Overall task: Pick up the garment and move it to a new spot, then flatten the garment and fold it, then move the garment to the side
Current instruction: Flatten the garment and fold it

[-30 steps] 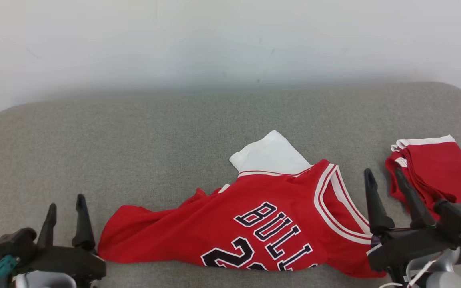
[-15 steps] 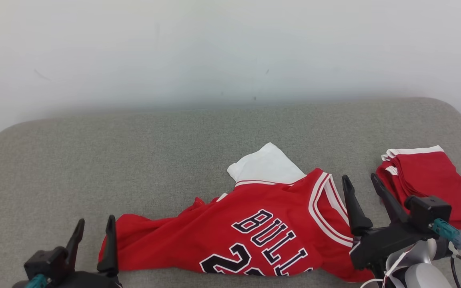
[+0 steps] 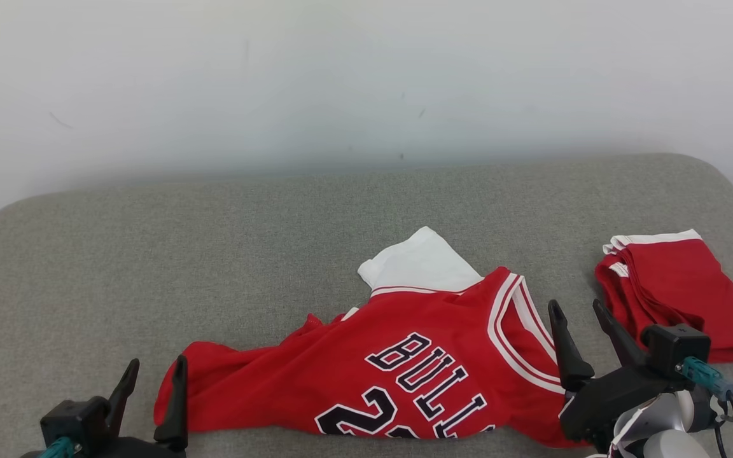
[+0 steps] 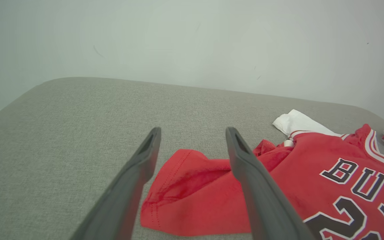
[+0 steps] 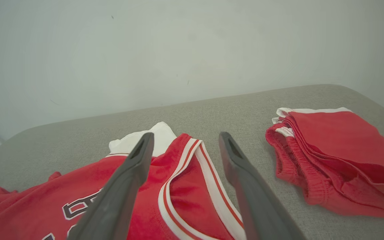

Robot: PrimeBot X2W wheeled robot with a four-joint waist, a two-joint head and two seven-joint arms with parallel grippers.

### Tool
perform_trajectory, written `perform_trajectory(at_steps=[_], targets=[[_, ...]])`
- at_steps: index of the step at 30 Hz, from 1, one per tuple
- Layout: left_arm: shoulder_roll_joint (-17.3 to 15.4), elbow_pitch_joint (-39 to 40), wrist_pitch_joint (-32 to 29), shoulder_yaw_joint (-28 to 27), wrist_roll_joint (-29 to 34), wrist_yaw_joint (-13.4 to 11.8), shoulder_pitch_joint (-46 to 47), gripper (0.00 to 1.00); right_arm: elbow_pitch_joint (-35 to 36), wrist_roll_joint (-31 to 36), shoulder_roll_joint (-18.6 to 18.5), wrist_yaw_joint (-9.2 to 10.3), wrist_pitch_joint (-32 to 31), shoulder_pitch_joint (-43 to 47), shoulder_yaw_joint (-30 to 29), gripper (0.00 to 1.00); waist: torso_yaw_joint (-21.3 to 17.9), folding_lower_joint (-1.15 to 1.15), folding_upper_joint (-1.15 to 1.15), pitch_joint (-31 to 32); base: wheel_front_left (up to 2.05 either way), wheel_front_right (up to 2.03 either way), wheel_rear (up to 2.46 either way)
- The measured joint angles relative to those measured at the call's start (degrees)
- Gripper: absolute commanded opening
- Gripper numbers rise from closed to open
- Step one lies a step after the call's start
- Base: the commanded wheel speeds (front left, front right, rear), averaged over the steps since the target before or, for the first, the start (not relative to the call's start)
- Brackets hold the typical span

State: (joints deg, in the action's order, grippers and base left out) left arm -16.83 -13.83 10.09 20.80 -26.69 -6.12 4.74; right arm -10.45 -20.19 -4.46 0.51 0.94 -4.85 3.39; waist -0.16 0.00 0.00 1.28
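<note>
We have not yet picked up the crumpled red jersey (image 3: 379, 375), lying near the centre of the grey cushion (image 3: 214, 254). Our left gripper (image 3: 153, 375) and right gripper (image 3: 579, 318) flank it, jaws spread and empty. Moving, flattening, folding remain.

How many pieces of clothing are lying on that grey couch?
3: a red jersey in the middle, a white garment tucked partly under its far edge, and folded red shorts at the right. More may hide underneath.
</note>
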Motion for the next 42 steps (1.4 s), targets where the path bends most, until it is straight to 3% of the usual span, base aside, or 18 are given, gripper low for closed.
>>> perform_trajectory(at_steps=[27,35,42], targets=[[-0.81,2.46,-5.35,0.41,-1.04,-0.34,-1.1,1.0,-0.25,-0.18,-0.59,-0.76,-1.32,0.47,0.8,1.0,0.97,0.0,0.0,-1.2,0.0,0.0,0.0],[-2.46,1.8,-11.35,0.35,-2.75,-0.32,0.01,1.0,0.67,-0.42,-4.36,-3.22,-8.24,-7.92,2.66,1.0,1.39,0.0,0.0,-4.67,0.0,0.0,0.0],[-2.71,1.09,-18.49,2.29,-2.72,0.18,6.67,1.0,-1.26,-0.38,-8.5,-4.92,-17.01,-20.09,3.75,1.0,2.4,0.01,0.01,-9.17,0.0,0.0,0.0]])
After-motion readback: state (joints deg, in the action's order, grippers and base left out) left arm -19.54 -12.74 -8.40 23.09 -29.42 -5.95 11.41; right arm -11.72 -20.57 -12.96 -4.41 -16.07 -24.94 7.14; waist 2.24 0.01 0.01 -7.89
